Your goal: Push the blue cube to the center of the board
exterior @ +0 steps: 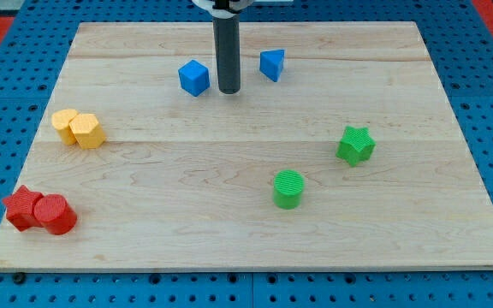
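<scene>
Look at the wooden tabletop (pixel 255 239) and you'll find the blue cube (pixel 193 77) near the top edge, a little left of the middle of that edge. It sits flat, well apart from the tabletop's middle, which lies toward the view's bottom from it.

Your rod (pixel 228 51) comes down from the top edge of the view, and my tip (pixel 228 90) rests on the wood just beside the blue cube, on the cube's right. A narrow strip of wood shows between them, so they look apart, not touching. There is no claw on this arm, only the straight dark rod, so no open or closed state applies.

On the other side of the tip, near the top edge, you'll see a blue triangular block (pixel 272 64). The tip stands between the two blue blocks, closer to the cube.

Toward the left edge lie two yellow blocks (pixel 79 127), touching each other. In the bottom left corner two red blocks (pixel 40 210) also touch. A green star-shaped block (pixel 355 145) sits toward the right edge, and a green cylinder (pixel 288 189) stands below the centre, slightly to the right.
</scene>
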You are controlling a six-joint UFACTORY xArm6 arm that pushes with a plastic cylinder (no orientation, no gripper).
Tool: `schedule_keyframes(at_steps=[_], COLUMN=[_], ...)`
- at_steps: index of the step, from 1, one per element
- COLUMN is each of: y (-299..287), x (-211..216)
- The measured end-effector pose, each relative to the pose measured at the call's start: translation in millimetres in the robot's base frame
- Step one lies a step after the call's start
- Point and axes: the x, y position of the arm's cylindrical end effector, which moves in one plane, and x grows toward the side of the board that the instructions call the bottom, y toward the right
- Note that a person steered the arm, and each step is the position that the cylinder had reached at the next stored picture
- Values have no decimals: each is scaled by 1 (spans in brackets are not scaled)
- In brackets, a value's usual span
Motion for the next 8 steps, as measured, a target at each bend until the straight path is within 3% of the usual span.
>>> schedule_keyframes(at_steps=[2, 3, 4, 6, 8], y=[-7, -68, -76, -26, -13], x=[-74, -68, -35, 31, 2])
